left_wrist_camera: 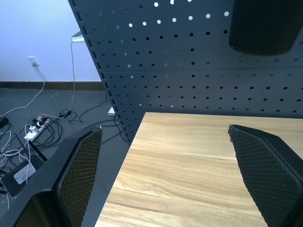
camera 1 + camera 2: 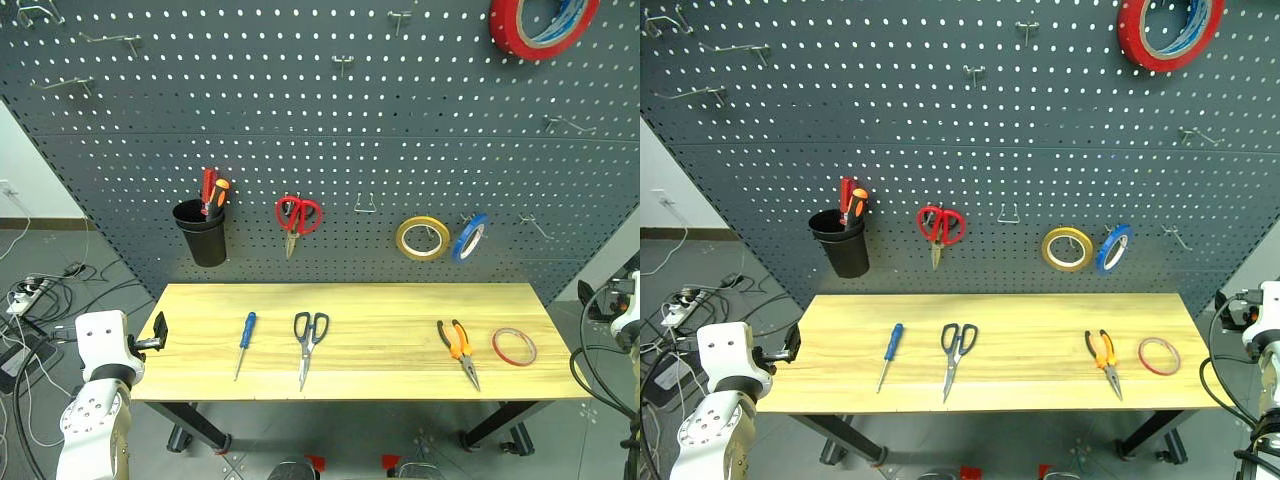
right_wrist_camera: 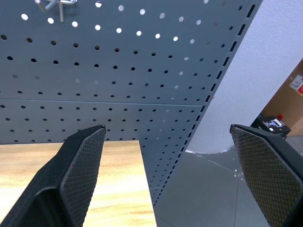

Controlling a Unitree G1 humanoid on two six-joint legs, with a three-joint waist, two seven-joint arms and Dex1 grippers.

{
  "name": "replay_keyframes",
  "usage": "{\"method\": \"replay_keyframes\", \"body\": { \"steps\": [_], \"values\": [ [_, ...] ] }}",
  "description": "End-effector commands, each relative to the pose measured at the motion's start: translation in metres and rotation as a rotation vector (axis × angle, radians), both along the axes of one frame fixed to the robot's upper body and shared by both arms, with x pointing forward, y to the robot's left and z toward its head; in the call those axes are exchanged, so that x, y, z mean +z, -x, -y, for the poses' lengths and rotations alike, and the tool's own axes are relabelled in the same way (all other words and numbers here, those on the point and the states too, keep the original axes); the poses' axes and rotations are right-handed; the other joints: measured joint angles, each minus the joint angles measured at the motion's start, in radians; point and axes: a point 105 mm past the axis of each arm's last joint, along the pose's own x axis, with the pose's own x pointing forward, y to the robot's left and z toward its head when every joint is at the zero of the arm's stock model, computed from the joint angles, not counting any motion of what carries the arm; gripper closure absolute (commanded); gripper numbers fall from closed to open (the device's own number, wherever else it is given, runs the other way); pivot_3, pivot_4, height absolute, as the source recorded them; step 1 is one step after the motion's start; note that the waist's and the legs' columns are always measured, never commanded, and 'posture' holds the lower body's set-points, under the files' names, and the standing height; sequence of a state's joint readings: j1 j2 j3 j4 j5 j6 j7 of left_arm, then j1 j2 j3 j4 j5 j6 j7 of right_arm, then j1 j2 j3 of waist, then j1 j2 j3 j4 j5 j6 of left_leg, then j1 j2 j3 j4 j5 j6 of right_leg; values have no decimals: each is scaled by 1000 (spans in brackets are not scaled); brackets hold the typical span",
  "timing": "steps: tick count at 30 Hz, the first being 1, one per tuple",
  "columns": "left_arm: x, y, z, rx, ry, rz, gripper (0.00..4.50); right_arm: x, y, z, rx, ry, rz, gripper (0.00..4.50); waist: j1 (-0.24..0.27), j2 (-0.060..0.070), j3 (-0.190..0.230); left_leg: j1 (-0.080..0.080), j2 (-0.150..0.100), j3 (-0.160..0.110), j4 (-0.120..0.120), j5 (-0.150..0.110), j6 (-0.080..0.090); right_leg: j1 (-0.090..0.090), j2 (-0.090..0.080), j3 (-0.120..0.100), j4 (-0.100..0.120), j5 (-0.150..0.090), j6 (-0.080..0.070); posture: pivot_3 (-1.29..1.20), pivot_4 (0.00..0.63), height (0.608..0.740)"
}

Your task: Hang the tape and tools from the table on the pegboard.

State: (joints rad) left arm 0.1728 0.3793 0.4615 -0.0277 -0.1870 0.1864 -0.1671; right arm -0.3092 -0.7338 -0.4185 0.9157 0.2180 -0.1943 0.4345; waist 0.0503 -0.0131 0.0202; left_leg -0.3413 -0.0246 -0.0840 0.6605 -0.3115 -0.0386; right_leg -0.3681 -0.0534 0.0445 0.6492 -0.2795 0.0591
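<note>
— Four items are lying on the bench [image 2: 400,300], pegboard [image 2: 300,120] behind: screwdriver [image 2: 246,333], scissors [image 2: 309,339], pliers [image 2: 458,346], tape [image 2: 514,347]
— I'm holding both jaws wide apart, empty; I reckon reaching comes next

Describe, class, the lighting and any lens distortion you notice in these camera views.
Left eye view: even light, soft shadows under the dark scissors and pliers; the pegboard edges splay outward. Left wrist view: daylight glows through upper pegboard holes. Right wrist view: the same backlit holes.
</note>
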Motion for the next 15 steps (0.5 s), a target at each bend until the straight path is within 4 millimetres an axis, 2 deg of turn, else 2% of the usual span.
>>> {"method": "replay_keyframes", "body": {
  "steps": [1, 9, 15],
  "values": [
    [11, 2, -5, 8, -33, 35, 7, 24, -7, 4, 10, 41, 68, 0, 0, 0, 0, 0, 0, 0, 0, 0, 0, 0, 0, 0, 0, 0, 0, 154, 0, 740],
    [7, 13, -9, 13, 0, 15, 7, 20, -8, 0, 35, 70, 35, 0, 1, 0, 0, 0, 0, 0, 0, 0, 0, 0, 0, 0, 0, 0, 0, 154, 0, 740],
    [10, 20, -9, 22, 13, -3, 7, 7, -4, -23, 158, 103, -28, 0, 0, 0, 0, 0, 1, 0, 0, 0, 0, 0, 0, 0, -1, 0, 0, 107, 0, 740]
  ]
}}
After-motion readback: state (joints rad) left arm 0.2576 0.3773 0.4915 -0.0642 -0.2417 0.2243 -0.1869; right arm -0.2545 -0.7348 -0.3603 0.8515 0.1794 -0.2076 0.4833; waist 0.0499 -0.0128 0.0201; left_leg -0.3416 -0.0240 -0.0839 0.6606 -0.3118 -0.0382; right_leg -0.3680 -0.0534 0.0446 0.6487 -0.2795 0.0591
